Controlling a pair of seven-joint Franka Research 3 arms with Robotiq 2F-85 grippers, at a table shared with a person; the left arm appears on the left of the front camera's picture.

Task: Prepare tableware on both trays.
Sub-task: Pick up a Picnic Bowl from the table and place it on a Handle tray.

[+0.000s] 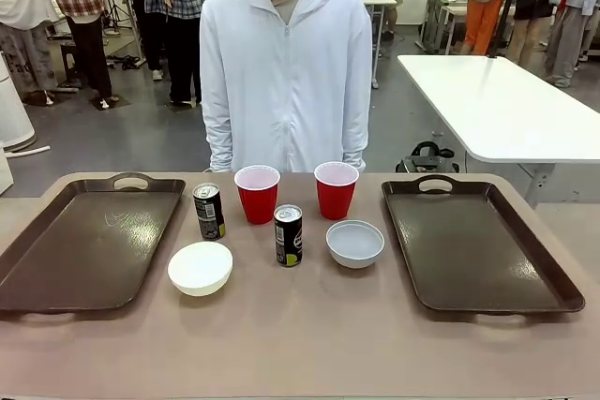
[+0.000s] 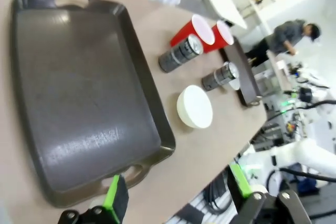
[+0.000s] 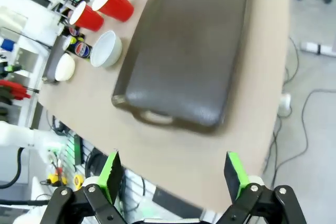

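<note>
Two dark brown trays lie on the table, one at the left (image 1: 84, 241) and one at the right (image 1: 478, 241), both bare. Between them stand two red cups (image 1: 257, 194) (image 1: 336, 189), two black cans (image 1: 209, 212) (image 1: 288, 235), a white bowl (image 1: 200, 268) and a grey-blue bowl (image 1: 355, 243). My left gripper (image 2: 177, 192) hangs open above the near end of the left tray (image 2: 79, 93), holding nothing. My right gripper (image 3: 173, 174) is open too, high over the table edge near the right tray (image 3: 184, 51). The right wrist view also shows the grey-blue bowl (image 3: 106, 49) off to its left.
A person in a white hooded jacket (image 1: 286, 72) stands at the far side of the table, hands out of sight. A white table (image 1: 506, 105) stands behind at the right. Bare tabletop (image 1: 300, 334) runs along the near edge.
</note>
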